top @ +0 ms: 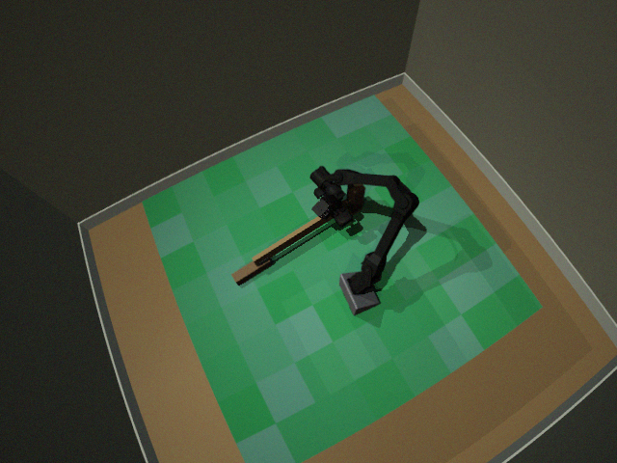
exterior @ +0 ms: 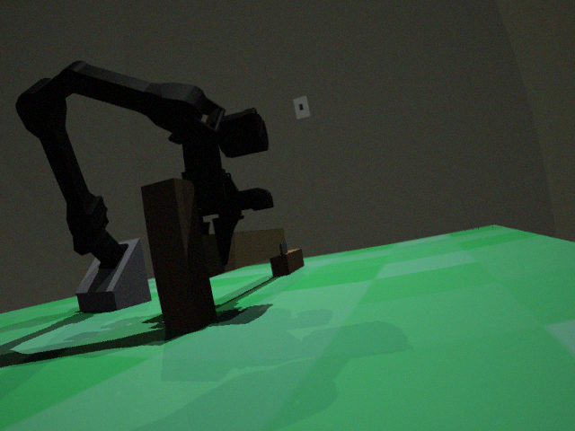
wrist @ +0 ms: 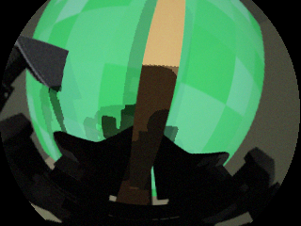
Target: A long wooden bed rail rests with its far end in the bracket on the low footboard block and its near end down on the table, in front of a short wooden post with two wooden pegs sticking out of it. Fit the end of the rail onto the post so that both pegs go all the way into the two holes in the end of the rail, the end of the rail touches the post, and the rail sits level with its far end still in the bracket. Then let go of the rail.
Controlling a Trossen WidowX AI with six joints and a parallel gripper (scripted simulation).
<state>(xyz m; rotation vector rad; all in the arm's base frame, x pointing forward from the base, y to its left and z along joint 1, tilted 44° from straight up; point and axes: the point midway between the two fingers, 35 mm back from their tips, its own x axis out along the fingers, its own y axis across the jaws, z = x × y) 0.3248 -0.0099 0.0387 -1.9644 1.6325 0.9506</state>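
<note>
The long rail (top: 288, 240) (exterior: 257, 245) (wrist: 165, 38) has its far end at the bracket (exterior: 283, 248) on the low footboard block (top: 244, 276) (exterior: 293, 261). My gripper (top: 335, 217) (exterior: 221, 254) (wrist: 144, 128) is shut on the rail close to its near end, and holds that end above the table. The wooden post (top: 357, 196) (exterior: 179, 264) stands upright just beyond the gripper, at the rail's near end. The pegs, the holes and any gap between rail and post are hidden by the post and the dark fingers. Whether the rail is exactly level cannot be told.
The arm's grey base (top: 360, 297) (exterior: 128, 280) (wrist: 47, 61) stands to one side of the rail. The arm arches from it over to the post. Shadows of the arm and rail fall on the green checkered mat (top: 299, 334) (exterior: 441, 371).
</note>
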